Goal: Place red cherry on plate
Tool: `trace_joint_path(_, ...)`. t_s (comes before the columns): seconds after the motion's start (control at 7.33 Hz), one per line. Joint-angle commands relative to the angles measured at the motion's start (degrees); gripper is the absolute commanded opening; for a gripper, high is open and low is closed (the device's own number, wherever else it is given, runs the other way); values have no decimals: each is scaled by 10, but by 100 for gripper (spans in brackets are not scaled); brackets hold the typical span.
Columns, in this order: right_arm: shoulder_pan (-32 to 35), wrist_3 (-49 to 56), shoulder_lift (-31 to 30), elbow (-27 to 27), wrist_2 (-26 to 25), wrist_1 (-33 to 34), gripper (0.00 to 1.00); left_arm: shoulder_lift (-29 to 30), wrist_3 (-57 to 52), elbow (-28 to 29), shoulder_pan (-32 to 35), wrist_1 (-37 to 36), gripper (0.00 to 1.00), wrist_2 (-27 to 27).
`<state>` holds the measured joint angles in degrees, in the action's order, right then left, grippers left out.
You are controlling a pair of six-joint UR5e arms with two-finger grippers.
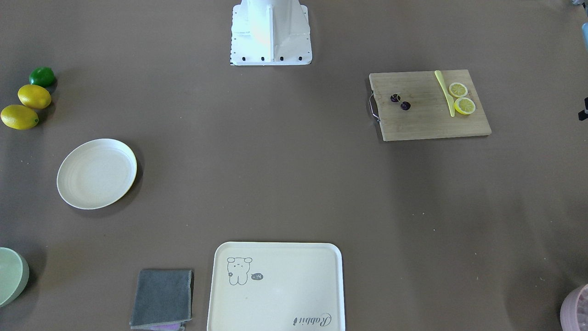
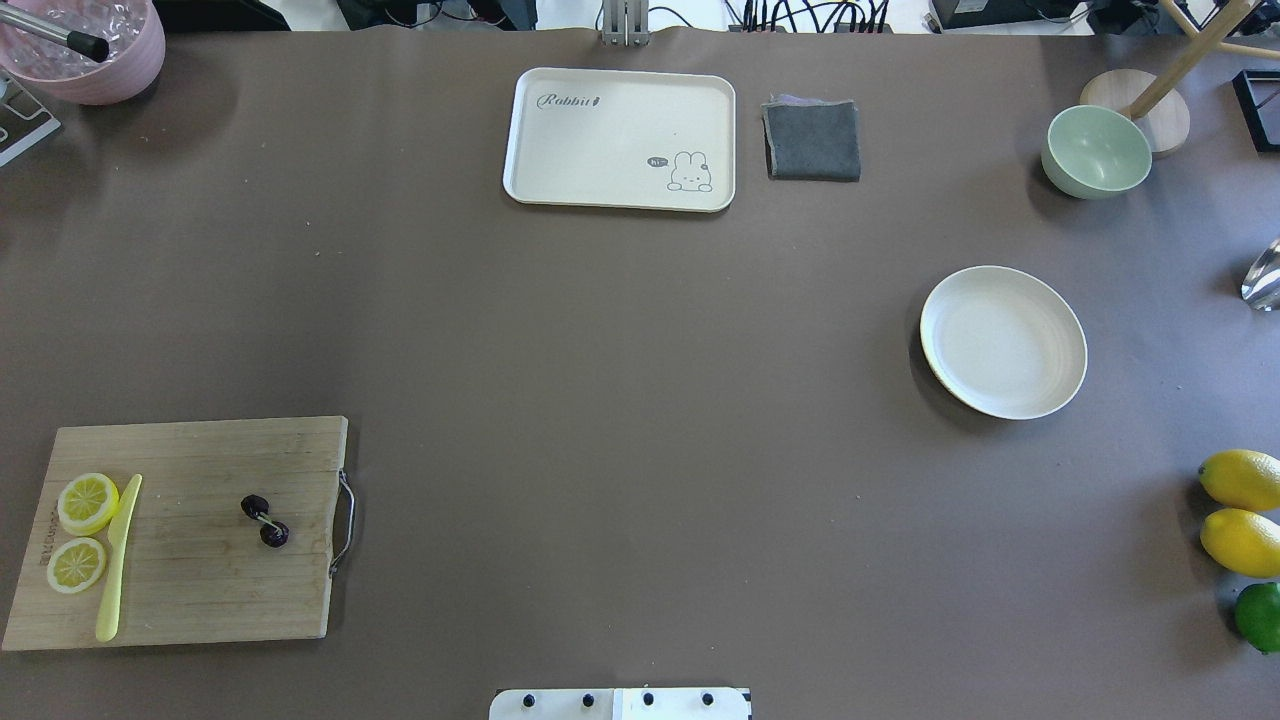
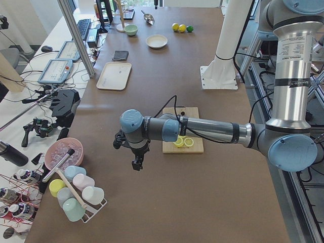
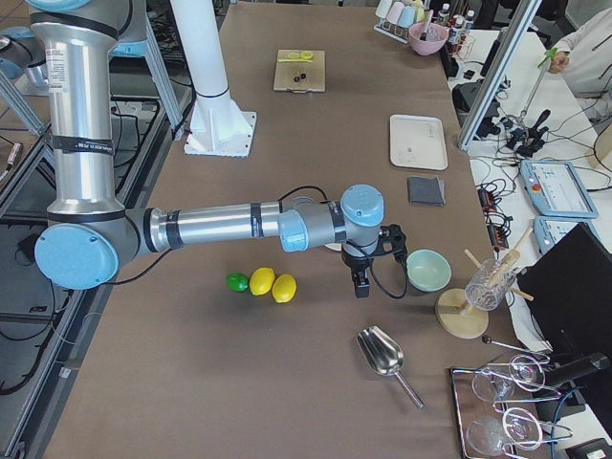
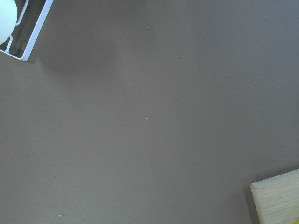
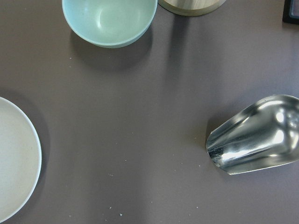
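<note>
The red cherry (image 2: 264,520) (image 1: 400,101), two dark glossy balls on a green stem, lies on the wooden cutting board (image 2: 190,590) at my near left. The plate (image 2: 1003,341) (image 1: 97,173), round and cream-white, sits bare on the right side of the table; its rim (image 6: 18,172) fills the lower left of the right wrist view. My left gripper (image 3: 136,163) shows in the exterior left view and at the front view's right edge, hanging over bare table beyond the board; I cannot tell its state. My right gripper (image 4: 361,285) shows in the exterior right view and at the top edge of the exterior left view, near the green bowl; state unclear.
Two lemon slices (image 2: 85,503) and a yellow knife (image 2: 118,560) share the board. A cream tray (image 2: 620,138), grey cloth (image 2: 812,140) and green bowl (image 2: 1096,150) line the far edge. Lemons (image 2: 1240,480) and a lime (image 2: 1258,615) sit at the right. A metal scoop (image 6: 254,135) lies nearby.
</note>
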<state>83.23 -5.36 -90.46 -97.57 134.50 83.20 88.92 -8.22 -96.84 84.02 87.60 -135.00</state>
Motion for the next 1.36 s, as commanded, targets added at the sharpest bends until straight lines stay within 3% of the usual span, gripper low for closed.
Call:
trace_joint_path(0.0,0,0,-2,-1,1,-1,100,-3,0,-3,0,7,98,0)
trace_joint_path(1.23,-4,5,-6,0,8,-2,100,-9,-5,-12,1,8,98,-1)
